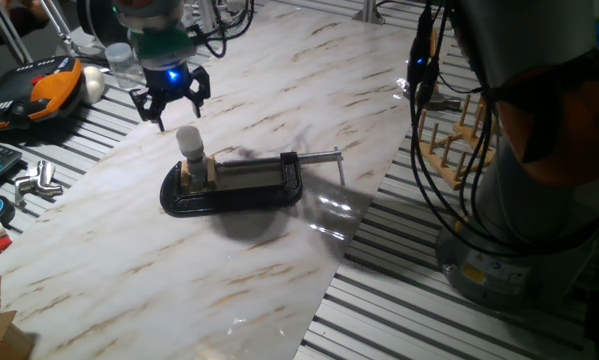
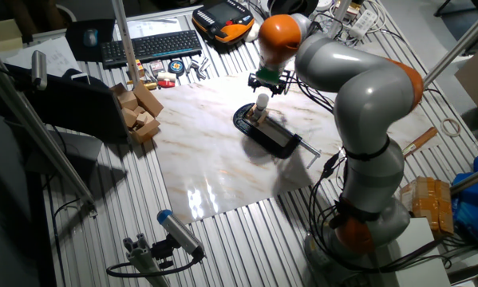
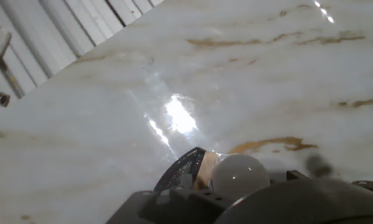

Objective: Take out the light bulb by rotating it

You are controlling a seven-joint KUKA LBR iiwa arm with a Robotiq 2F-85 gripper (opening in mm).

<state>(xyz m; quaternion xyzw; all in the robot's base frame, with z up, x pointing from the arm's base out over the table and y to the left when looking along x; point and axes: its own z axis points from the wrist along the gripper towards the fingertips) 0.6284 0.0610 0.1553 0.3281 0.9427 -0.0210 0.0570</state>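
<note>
In one fixed view the gripper (image 1: 171,104) is hovering with its jaws spread and holding nothing, just above and behind the light bulb (image 1: 189,140); the bulb is standing upright in a black vise (image 1: 241,187) on the marble board (image 1: 279,90). In the other fixed view the gripper (image 2: 269,85) is hanging just above the bulb (image 2: 262,101); in the hand view the frosted globe (image 3: 239,175) is showing at the bottom edge, beside a wooden block (image 3: 206,165).

— What's carrying everything?
— A marble-patterned board (image 1: 279,250), white with tan veins, laid on a table of ribbed metal slats (image 1: 459,320).
— And on the board?
— A black vise (image 1: 241,186), its screw handle pointing toward the board's edge.
— On the slats?
— A keyboard (image 2: 151,45), wooden blocks (image 2: 139,112) and a wooden peg rack (image 1: 457,140).
</note>
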